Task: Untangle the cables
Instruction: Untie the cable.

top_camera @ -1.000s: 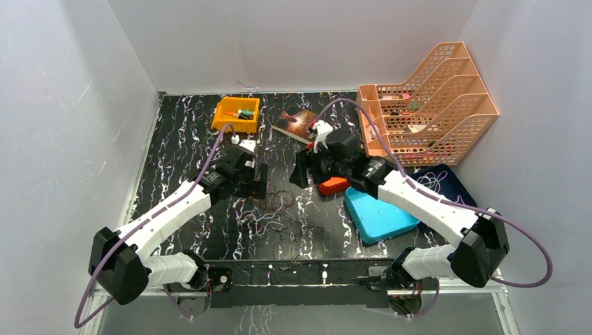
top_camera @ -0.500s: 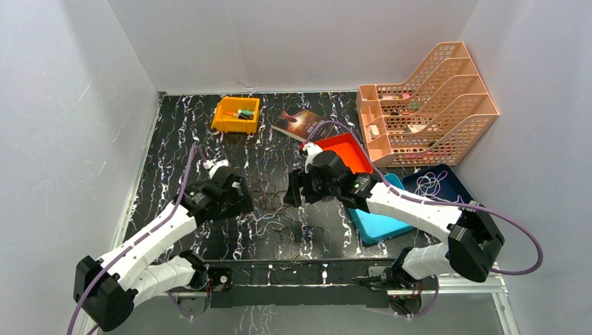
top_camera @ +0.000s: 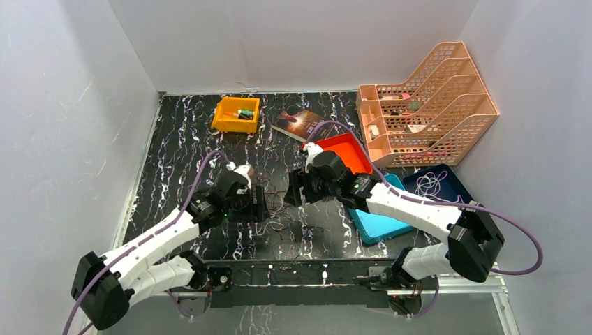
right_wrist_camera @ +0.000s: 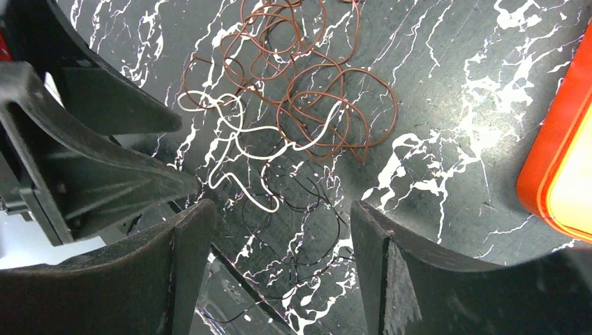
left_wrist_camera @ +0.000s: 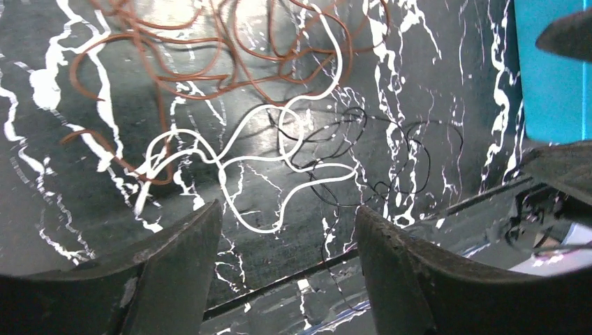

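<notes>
While left claw (left_wrist_camera: 286, 218) and right claw (right_wrist_camera: 279, 207) are held spread above the cables (top_camera: 278, 209), approach is judged underway; one strand must be pinched.

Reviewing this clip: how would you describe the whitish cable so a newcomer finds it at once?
On the black marbled table, just left of the teal tray, lies a loose tangle of thin cables. The whitish cable winds through its middle, between the brown loops and the fine black loops. It is the only pale cord there, and thicker than the black ones.
</notes>
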Tool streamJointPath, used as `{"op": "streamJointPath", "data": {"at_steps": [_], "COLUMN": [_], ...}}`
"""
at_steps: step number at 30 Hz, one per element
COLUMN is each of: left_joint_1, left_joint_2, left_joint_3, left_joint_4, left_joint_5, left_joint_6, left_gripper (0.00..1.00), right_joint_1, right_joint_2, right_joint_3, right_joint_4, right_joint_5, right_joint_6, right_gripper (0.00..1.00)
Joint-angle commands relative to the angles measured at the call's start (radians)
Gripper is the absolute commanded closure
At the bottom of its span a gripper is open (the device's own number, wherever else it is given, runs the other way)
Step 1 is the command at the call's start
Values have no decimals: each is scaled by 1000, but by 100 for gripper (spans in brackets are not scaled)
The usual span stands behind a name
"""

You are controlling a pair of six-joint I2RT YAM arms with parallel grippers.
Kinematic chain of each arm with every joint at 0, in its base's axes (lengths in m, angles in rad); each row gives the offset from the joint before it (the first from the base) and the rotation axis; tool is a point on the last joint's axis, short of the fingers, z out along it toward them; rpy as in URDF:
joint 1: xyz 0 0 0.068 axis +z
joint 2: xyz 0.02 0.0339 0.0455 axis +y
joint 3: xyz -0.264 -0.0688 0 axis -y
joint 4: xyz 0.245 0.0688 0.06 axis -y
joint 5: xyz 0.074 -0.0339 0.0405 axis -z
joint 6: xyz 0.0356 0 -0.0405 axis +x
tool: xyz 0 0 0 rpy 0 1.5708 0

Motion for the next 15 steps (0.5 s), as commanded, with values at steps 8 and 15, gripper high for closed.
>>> {"op": "streamJointPath", "data": {"at_steps": [8,15], "left_joint_1": [-83,-109], "left_joint_2": [141,195], "left_joint_3": [-16,-40], "left_joint_4": [81,109], "left_joint_5": [48,70], "left_joint_6": [104,92], "left_gripper": [43,59], "right_joint_1": [4,4], "right_joint_2": [-13,-13], "right_joint_3": [-6,-13], "right_joint_4": [25,30], "right_joint_5": [31,34], "right_joint_6": [-2,10], "right_gripper": [26,26]}}
